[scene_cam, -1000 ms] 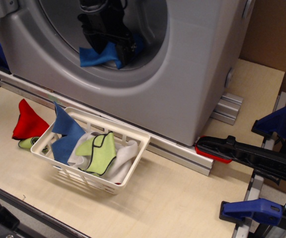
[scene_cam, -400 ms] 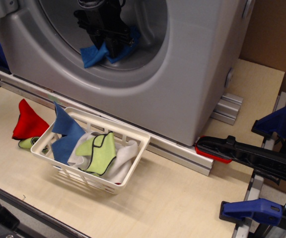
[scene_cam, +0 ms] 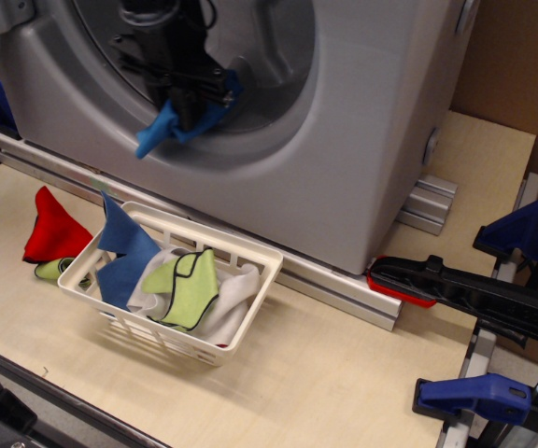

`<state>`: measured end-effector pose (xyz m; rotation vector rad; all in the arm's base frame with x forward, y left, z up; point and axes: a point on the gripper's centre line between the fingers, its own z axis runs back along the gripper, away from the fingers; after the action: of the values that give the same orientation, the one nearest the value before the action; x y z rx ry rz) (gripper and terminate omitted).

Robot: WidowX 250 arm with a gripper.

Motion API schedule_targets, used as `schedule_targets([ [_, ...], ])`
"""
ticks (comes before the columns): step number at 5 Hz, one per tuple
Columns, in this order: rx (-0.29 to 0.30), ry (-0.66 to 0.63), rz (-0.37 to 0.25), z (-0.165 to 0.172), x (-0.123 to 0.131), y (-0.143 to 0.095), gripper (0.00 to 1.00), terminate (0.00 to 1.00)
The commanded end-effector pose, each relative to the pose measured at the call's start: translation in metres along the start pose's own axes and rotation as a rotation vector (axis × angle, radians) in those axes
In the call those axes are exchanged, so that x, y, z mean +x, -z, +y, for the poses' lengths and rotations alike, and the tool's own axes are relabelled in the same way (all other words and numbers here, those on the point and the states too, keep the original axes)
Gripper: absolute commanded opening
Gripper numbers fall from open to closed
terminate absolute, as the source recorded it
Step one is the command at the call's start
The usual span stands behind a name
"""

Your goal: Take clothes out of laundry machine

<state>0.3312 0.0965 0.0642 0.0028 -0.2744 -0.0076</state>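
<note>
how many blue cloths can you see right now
2: a royal-blue cloth held by the gripper at the washer opening, and a duller blue cloth in the white basket. Others may be hidden.

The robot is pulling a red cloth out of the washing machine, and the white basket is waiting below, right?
Not quite: the cloth held in the gripper is blue, not red, as observation.image shows. It is coming out of the washing machine, with the white basket below.

The black gripper (scene_cam: 187, 105) has the royal-blue cloth (scene_cam: 162, 128) pinched, dangling over the lower rim of the grey laundry machine (scene_cam: 362, 140) opening. Below sits a white slatted basket (scene_cam: 250, 297) holding a lime-green cloth (scene_cam: 187, 287) and a blue cloth, red cloth (scene_cam: 52, 227) just beside it.
</note>
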Motion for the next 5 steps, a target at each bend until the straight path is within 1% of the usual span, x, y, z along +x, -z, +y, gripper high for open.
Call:
schedule_targets([
  [1, 0.053, 0.068, 0.054, -0.027, -0.065, -0.026, 0.0, 0.0],
  [2, 0.044, 0.107, 0.105, -0.035, -0.099, -0.015, 0.0, 0.0],
  [3, -0.033, 0.131, 0.109, -0.039, -0.106, 0.009, 0.0, 0.0],
  [4, -0.05, 0.099, 0.118, -0.033, -0.102, 0.036, 0.0, 0.0],
  [5, -0.08, 0.098, 0.086, -0.032, -0.089, 0.048, 0.0, 0.0],
])
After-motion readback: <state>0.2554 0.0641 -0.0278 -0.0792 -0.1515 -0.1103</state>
